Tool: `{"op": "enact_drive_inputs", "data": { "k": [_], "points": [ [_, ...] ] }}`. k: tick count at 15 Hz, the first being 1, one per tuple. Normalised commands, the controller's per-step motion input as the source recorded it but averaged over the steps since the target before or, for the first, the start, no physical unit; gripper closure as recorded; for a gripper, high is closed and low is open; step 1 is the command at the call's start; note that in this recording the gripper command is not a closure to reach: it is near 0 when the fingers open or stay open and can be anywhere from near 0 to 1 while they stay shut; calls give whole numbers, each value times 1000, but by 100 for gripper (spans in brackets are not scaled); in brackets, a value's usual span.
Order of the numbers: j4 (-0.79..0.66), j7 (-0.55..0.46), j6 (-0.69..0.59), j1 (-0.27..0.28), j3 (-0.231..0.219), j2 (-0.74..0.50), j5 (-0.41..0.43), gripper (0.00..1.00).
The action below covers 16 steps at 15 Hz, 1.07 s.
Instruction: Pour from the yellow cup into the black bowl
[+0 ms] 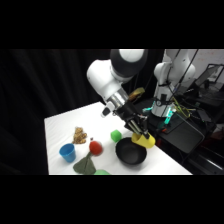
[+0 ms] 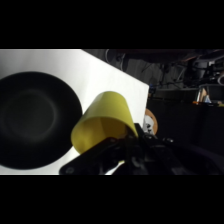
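The end effector is clamped on the yellow cup, holding it tipped on its side over the 2 o'clock rim of the black bowl. In the wrist view the yellow cup lies tilted with its open mouth turned toward the black bowl, the mouth overlapping the bowl's rim at about 4 o'clock. The arm reaches down from 12 o'clock, its wrist angled toward 5 o'clock over the desk. Outward on the desk, a small green object stands just at the bowl's 11 o'clock, a red object at its 9 o'clock, and a blue cup farther out the same way. A brown lumpy object sits at 1 o'clock of the blue cup, and a dark green object at its 4 o'clock.
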Motion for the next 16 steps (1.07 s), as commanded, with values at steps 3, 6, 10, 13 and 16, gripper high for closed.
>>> {"op": "enact_drive_inputs", "data": {
  "k": [3, 6, 10, 13, 16],
  "points": [
    [255, -37, -365, -36, -18, 283, 135, 15],
    [221, 7, -262, -32, -14, 178, 66, 15],
    [3, 50, 99, 14, -64, -105, -172, 15],
    [-327, 144, 460, 96, -60, -438, -458, 15],
    [-458, 244, 483, 83, -21, -587, -423, 15]
  ]
}}
